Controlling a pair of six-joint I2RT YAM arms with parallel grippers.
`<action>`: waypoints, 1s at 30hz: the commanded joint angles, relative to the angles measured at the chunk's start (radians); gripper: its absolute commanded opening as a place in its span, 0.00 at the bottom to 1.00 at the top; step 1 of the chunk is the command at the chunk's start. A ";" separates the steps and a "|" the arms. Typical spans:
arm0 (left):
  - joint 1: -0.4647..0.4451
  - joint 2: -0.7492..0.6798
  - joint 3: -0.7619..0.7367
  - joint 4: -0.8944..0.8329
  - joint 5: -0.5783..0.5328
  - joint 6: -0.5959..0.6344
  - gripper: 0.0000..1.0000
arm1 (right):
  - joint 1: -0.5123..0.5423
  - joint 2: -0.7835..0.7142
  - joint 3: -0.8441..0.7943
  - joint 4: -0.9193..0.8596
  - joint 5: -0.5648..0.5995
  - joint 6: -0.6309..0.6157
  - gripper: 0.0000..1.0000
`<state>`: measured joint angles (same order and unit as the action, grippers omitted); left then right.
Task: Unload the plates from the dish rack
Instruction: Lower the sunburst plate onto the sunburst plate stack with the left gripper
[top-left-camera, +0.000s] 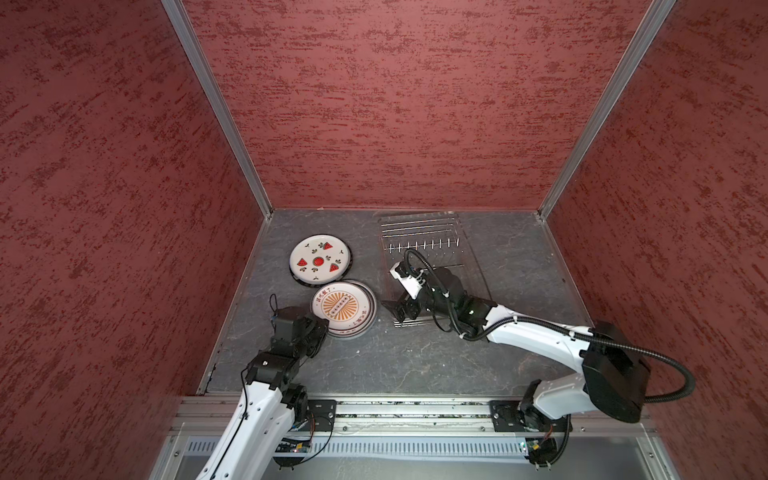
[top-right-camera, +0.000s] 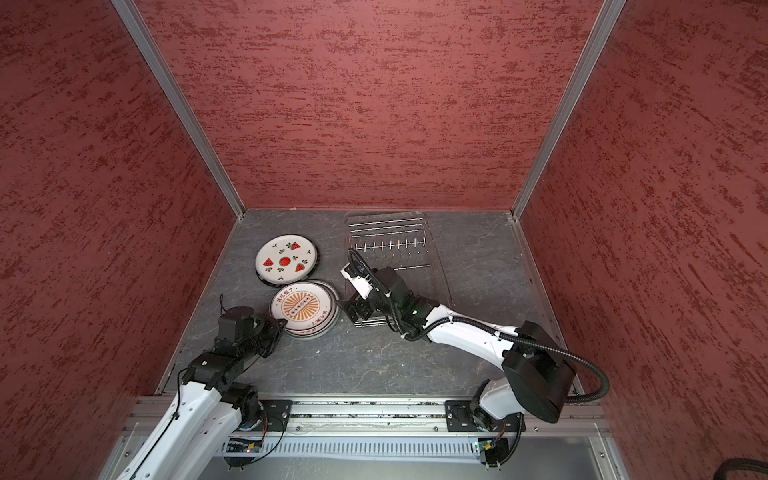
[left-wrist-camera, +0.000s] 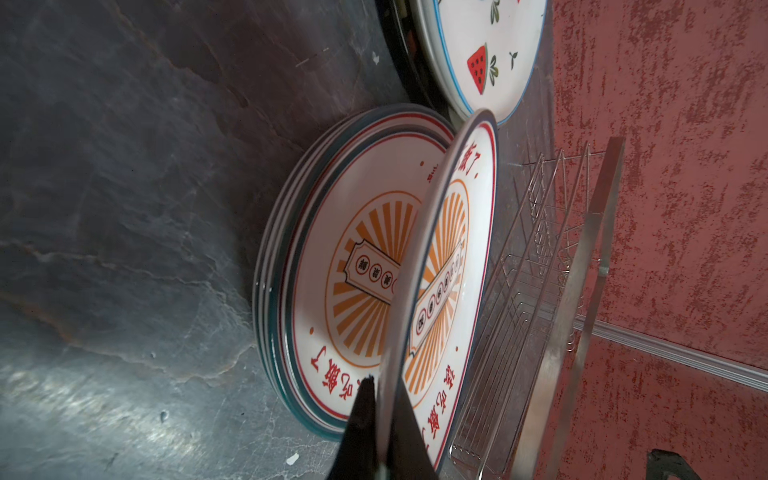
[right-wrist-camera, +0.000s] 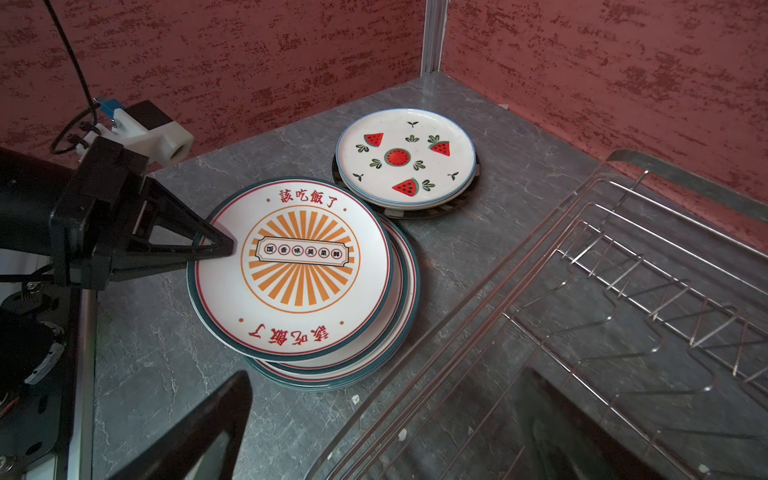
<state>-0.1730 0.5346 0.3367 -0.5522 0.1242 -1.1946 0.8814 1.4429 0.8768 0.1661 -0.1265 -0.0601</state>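
Both top views: the dish rack (top-left-camera: 419, 237) sits upper middle, prongs bare as far as I can see. Left of it lie the watermelon plate (top-left-camera: 319, 261) and, lower, the sunburst plate (top-left-camera: 340, 306), each on top of others. The right gripper (top-left-camera: 395, 311) hangs wide open at the rack's lower-left corner, empty.

Left wrist view: the left gripper (left-wrist-camera: 384, 424) is clenched on the sunburst plate's rim at bottom centre, with the plate tilted off its pile (left-wrist-camera: 268, 270).

Right wrist view: same pinch, centre left.

Looks like glazed ceramic, so probably stiff, heavyish, slick and chippable. The rim's the only handle, so I'd lower it gently.
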 joint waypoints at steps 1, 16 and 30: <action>0.007 0.022 0.004 0.061 0.027 -0.014 0.00 | 0.007 -0.016 -0.008 0.026 -0.043 -0.012 0.99; 0.011 0.089 0.010 0.038 -0.004 -0.044 0.01 | 0.007 -0.004 -0.013 0.033 -0.118 -0.016 0.99; 0.015 0.084 -0.013 0.057 0.000 -0.052 0.30 | 0.007 0.005 -0.012 0.036 -0.091 -0.012 0.99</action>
<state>-0.1661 0.6334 0.3305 -0.5007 0.1360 -1.2491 0.8818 1.4437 0.8738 0.1680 -0.2249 -0.0601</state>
